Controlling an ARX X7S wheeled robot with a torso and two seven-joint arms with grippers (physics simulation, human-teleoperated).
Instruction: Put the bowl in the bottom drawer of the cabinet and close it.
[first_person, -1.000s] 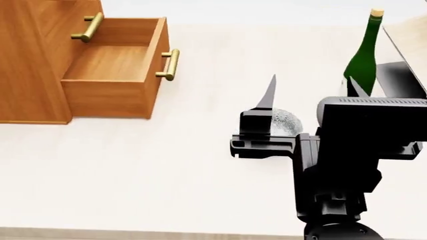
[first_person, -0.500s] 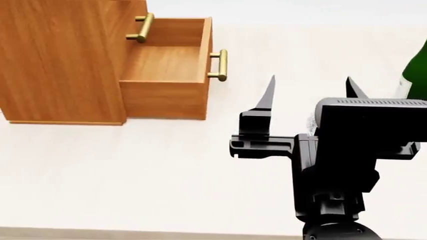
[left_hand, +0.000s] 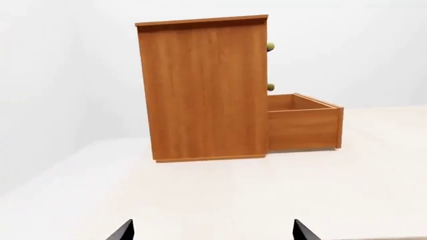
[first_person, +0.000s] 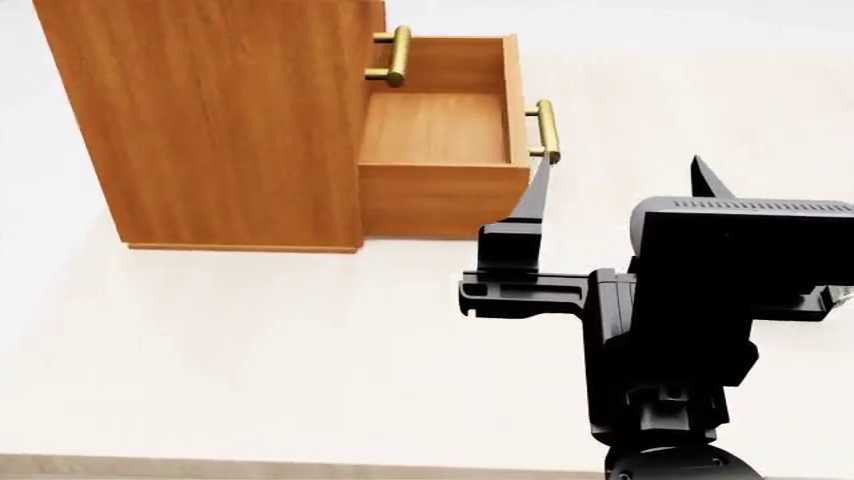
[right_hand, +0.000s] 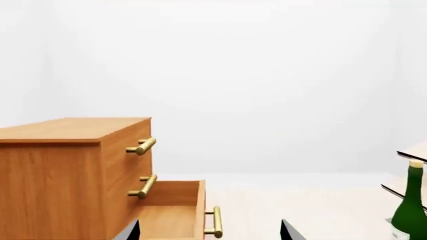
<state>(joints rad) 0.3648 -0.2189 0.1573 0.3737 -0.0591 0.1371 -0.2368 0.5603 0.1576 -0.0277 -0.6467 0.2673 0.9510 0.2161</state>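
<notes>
The bowl shows in none of the views. The orange-brown cabinet (first_person: 227, 120) stands at the upper left of the head view, and its side (left_hand: 203, 90) takes up the middle of the left wrist view. Its bottom drawer (first_person: 434, 130) is pulled out and holds nothing that I can see; the brass handle (first_person: 545, 130) faces right. My right gripper (first_person: 621, 175) is open just right of the drawer front, with nothing between its fingers. In the right wrist view the right gripper (right_hand: 210, 231) looks at the bottom drawer (right_hand: 170, 215). My left gripper (left_hand: 212, 231) is open, well short of the cabinet.
A green wine bottle (right_hand: 408, 205) stands to the right of the cabinet, with pale slanted boards (right_hand: 413, 150) behind it. Two upper drawers with brass handles (right_hand: 141, 146) are shut. Pale floor (first_person: 267, 340) spreads around the cabinet.
The head view has swung: the cabinet and open drawer slid right in it, up to the right gripper. The bottle and the sliver of bowl behind the gripper have left the view.
</notes>
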